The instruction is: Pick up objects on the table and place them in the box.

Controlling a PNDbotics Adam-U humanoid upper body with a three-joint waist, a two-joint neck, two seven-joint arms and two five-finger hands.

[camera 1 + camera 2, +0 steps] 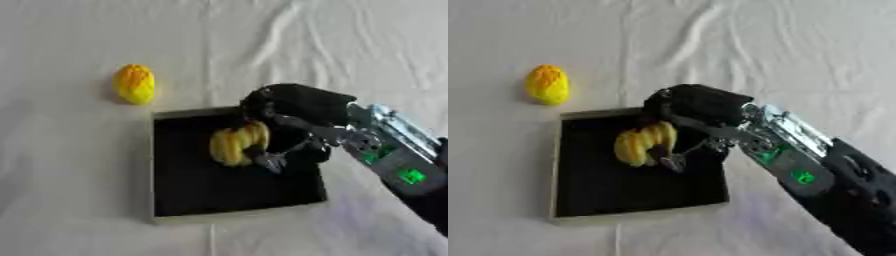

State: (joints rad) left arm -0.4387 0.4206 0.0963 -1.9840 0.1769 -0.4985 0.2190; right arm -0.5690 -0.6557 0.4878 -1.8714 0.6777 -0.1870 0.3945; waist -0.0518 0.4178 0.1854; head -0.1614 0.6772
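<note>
Far left on the white-draped counter [70, 190] lies a yellow corn-like object [134, 83], apart from the box and just beyond its far left corner, not yet collected. To its right sits the black box [175, 195], shallow and pale-rimmed. Over the box's middle hangs a yellow croissant-like pastry [236, 144], gripped by the right robot hand [293, 117], whose fingers curl round it (it looks to be above the floor, though contact is unclear). The arm reaches in from the lower right, probably so the pastry drops inside. The left robot hand is out of sight.
</note>
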